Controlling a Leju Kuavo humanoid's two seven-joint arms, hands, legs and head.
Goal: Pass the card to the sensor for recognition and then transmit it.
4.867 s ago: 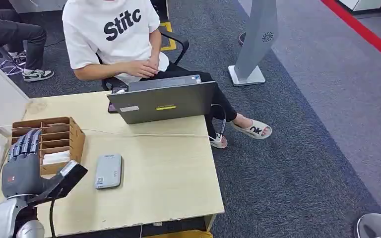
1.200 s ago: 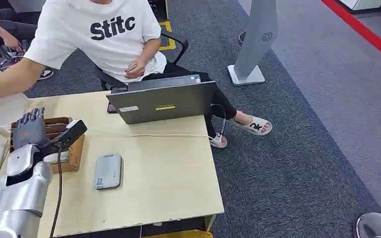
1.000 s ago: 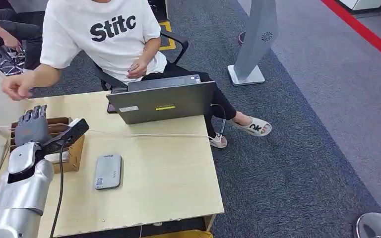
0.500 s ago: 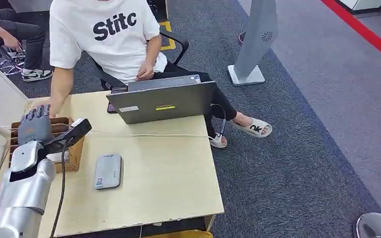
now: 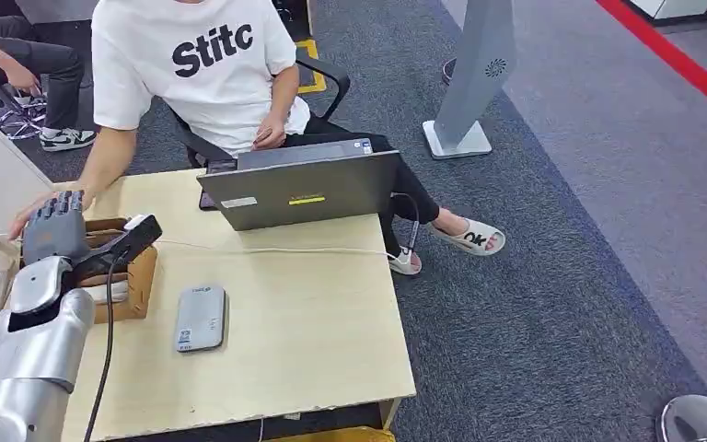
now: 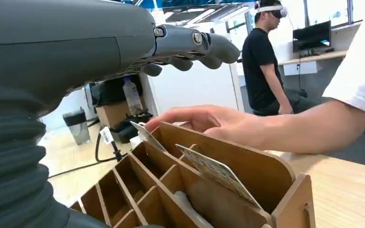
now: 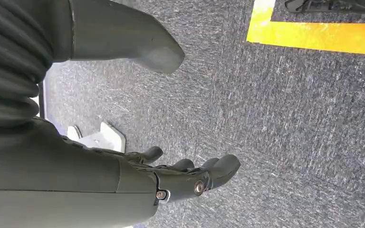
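Wooden slotted box (image 5: 138,267) at the left of the head view, left hand (image 5: 55,232) poised above it with fingers partly curled, gripping nothing.

A card (image 6: 216,175) stands tilted in a compartment just under the fingers (image 6: 204,47), long axis slanting up out of the slot; a person's hand (image 6: 204,124) rests on the box's far rim. The sensor (image 5: 202,318) lies flat to the box's right. The right hand (image 7: 180,183) hangs over carpet, fingers loosely apart, empty, so the left is nearer.
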